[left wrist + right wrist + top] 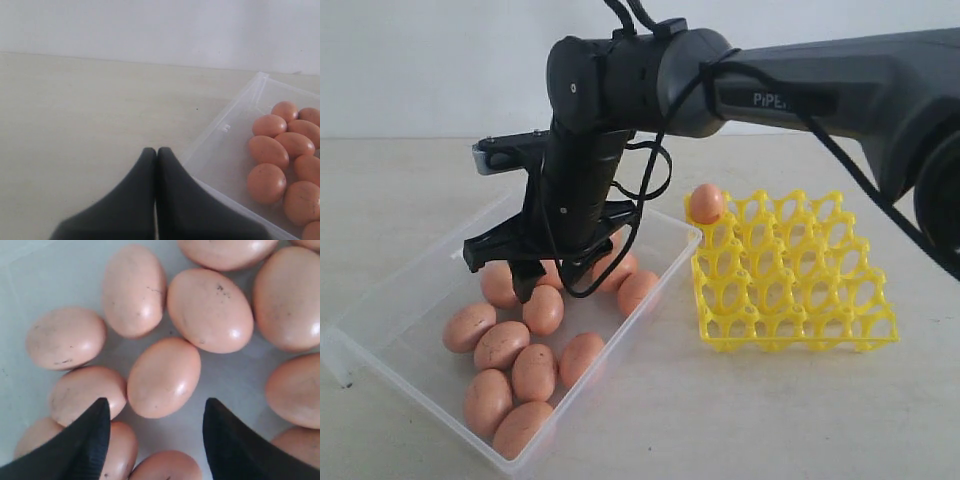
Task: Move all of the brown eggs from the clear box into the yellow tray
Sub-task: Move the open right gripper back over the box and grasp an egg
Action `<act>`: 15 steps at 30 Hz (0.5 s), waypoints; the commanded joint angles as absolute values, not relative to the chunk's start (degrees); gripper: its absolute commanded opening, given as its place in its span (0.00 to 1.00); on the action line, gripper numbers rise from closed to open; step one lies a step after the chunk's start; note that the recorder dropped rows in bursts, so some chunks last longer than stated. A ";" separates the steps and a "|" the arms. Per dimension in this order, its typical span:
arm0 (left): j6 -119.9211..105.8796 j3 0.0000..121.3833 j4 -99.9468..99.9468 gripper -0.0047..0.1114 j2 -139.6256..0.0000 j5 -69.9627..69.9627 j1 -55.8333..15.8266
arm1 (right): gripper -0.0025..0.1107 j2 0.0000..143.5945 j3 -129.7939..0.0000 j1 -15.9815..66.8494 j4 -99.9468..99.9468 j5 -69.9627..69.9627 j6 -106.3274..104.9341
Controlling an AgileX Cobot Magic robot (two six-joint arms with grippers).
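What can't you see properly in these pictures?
- Exterior view: the right arm covers part of the clear box, so the brown eggs cannot all be counted.
- Left wrist view: the picture's edge cuts off the box and several eggs; the yellow tray is out of sight.
- Right wrist view: eggs at the edges are cut off; the box's walls barely show.
- Exterior view: the left gripper is not in it.

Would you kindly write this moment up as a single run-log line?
right gripper: open over brown eggs in clear box | left gripper: shut, empty | yellow tray: one egg in corner cup
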State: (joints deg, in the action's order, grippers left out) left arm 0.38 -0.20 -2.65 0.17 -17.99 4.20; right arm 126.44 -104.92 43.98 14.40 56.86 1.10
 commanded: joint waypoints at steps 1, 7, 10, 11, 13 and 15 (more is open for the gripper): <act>0.45 0.00 -2.99 0.00 0.00 -17.55 3.92 | 0.50 127.86 -105.21 43.91 11.01 56.21 3.63; 0.45 0.00 -2.99 0.00 0.00 -17.55 3.92 | 0.50 129.72 -105.21 43.91 14.46 53.96 4.77; 0.45 0.00 -2.99 0.00 0.00 -17.55 3.92 | 0.50 131.40 -105.21 43.91 19.42 51.31 4.77; 0.45 0.00 -2.99 0.00 0.00 -17.55 3.92 | 0.50 131.65 -105.21 43.91 19.96 50.72 4.77; 0.45 0.00 -2.99 0.00 0.00 -17.55 3.92 | 0.50 132.02 -105.21 43.91 20.44 49.89 5.25; 0.45 0.00 -2.99 0.00 0.00 -17.55 3.92 | 0.50 132.45 -105.21 43.91 20.34 49.09 6.17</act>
State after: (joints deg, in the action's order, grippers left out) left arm 0.38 -0.20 -2.65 0.17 -17.99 4.20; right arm 132.08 -104.92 43.98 19.82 50.70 5.24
